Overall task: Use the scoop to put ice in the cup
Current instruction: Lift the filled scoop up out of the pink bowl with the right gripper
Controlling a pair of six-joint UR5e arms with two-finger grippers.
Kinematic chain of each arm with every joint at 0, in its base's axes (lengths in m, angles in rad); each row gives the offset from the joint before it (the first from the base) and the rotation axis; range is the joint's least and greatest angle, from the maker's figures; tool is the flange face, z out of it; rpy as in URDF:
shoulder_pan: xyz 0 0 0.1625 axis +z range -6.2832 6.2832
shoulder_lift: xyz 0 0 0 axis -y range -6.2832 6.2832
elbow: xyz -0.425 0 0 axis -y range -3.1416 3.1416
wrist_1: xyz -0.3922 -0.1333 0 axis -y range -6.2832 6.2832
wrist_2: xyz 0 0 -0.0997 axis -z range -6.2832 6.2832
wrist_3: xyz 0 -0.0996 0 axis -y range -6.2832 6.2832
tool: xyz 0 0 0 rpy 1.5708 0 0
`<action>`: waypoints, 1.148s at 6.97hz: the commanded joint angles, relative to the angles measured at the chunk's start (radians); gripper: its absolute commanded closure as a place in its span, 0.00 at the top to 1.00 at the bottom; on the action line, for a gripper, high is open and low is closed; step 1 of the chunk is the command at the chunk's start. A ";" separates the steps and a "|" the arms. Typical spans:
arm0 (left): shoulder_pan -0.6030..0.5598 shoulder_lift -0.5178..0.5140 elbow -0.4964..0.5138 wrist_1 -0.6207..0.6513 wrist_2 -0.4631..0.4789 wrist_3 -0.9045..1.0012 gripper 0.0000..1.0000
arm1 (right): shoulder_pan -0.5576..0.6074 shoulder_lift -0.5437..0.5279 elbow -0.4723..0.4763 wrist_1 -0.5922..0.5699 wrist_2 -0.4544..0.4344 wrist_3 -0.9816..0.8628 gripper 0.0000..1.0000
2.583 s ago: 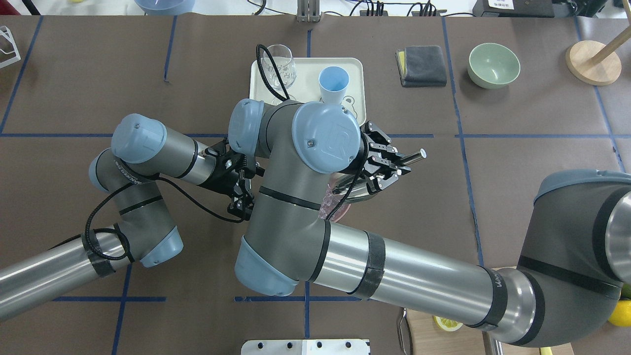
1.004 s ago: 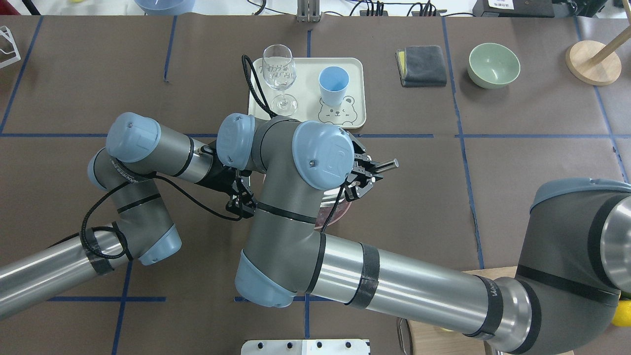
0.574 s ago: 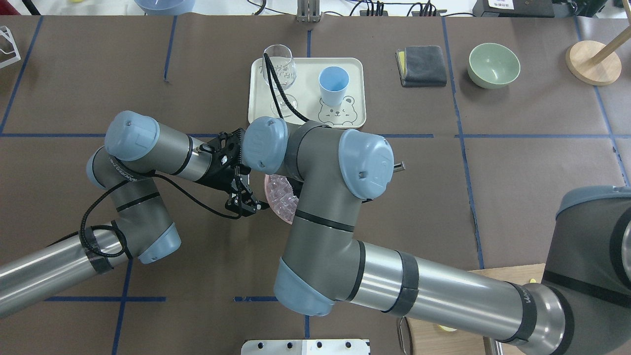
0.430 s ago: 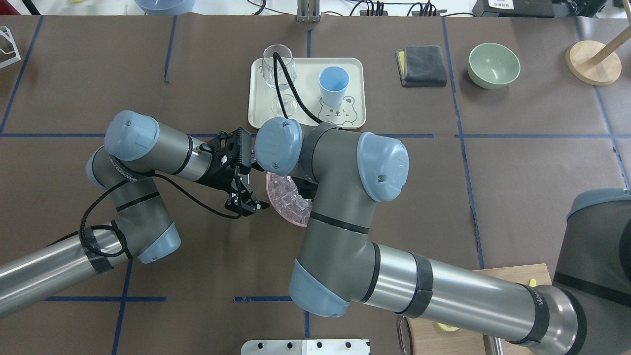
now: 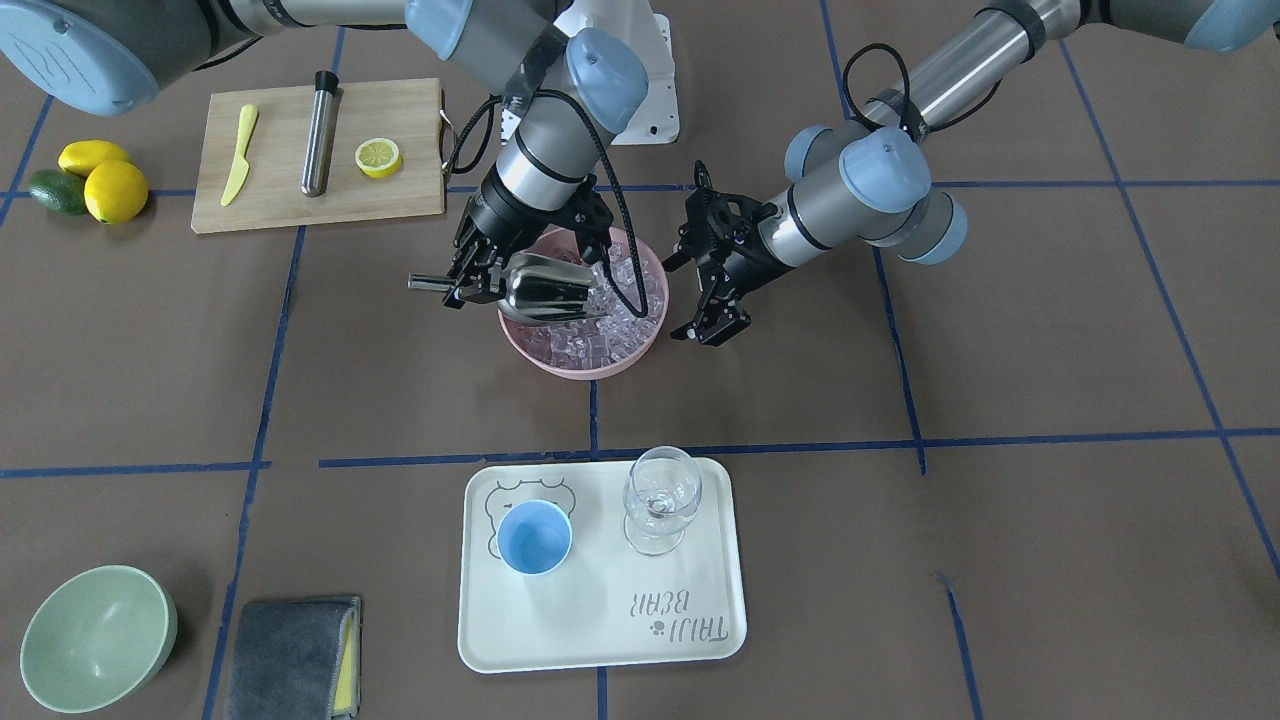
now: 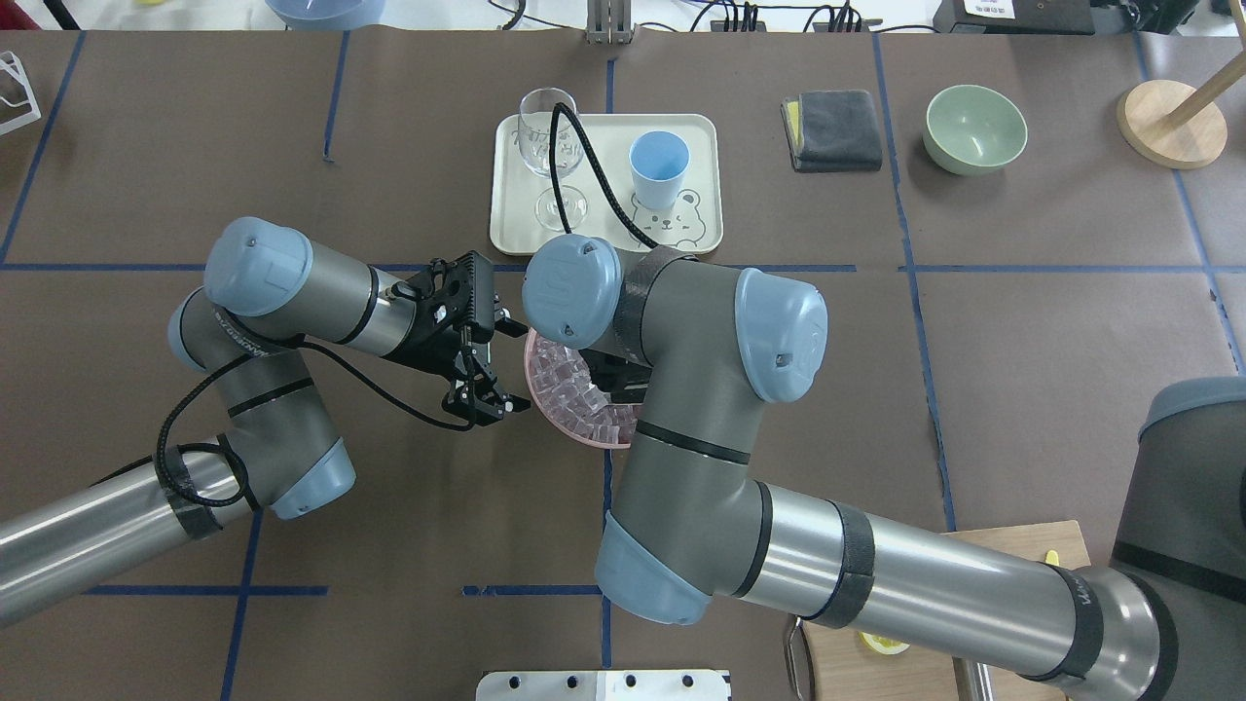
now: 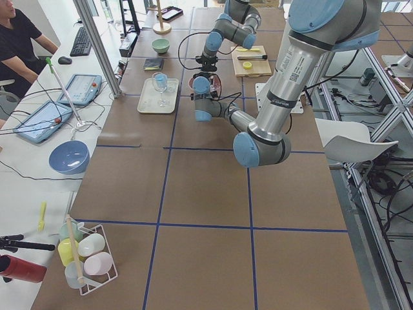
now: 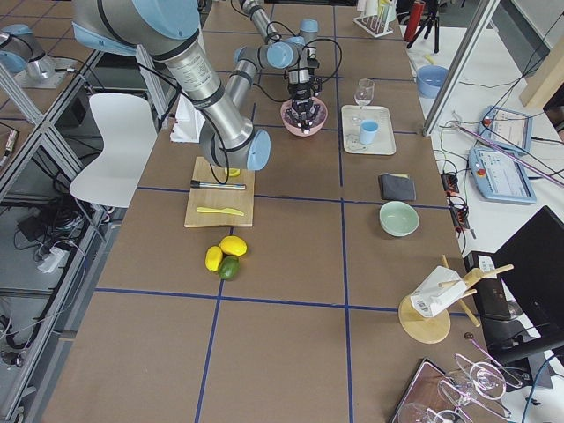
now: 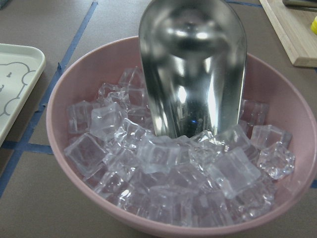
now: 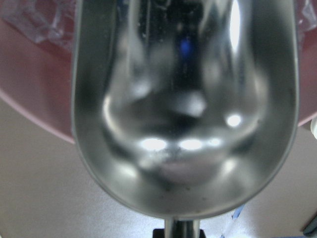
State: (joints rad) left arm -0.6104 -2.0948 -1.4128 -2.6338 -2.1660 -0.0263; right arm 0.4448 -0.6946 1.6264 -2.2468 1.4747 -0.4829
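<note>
The steel scoop (image 5: pixel 545 290) lies tilted with its mouth among the ice (image 5: pixel 610 315) in a pink bowl (image 5: pixel 570 362). My right gripper (image 5: pixel 470 280) is shut on the scoop's rod handle at the bowl's edge; my own arm hides it in the overhead view. The left wrist view shows the scoop's (image 9: pixel 193 69) tip touching the ice (image 9: pixel 163 158). The right wrist view shows the scoop's trough (image 10: pixel 185 109) without ice. My left gripper (image 5: pixel 703 292) is open and empty beside the bowl. The light-blue cup (image 5: pixel 535 537) stands upright on a cream tray (image 5: pixel 600 630).
A wine glass (image 5: pixel 660 500) stands beside the cup on the tray. A cutting board (image 5: pixel 400 200) holds a yellow knife, a steel cylinder (image 5: pixel 320 130) and a lemon half. A green bowl (image 5: pixel 95 650) and a grey cloth (image 5: pixel 290 660) lie at the far side.
My right arm lowered and turned its wrist over the pink bowl, so more of the ice now shows in the overhead view and the gripper is hidden. My left arm has barely moved.
</note>
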 commanded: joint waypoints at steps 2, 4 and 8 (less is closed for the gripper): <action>-0.002 0.002 0.000 0.000 0.000 0.002 1.00 | 0.014 -0.066 0.013 0.174 0.057 0.023 0.00; -0.014 0.002 0.000 0.002 0.000 0.003 1.00 | 0.023 -0.120 0.047 0.275 0.103 0.032 0.00; -0.022 0.006 0.000 0.002 0.000 0.005 1.00 | 0.074 -0.177 0.059 0.435 0.214 0.063 0.00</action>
State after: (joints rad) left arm -0.6310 -2.0905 -1.4128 -2.6323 -2.1660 -0.0217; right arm 0.4963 -0.8633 1.6770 -1.8337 1.6542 -0.4206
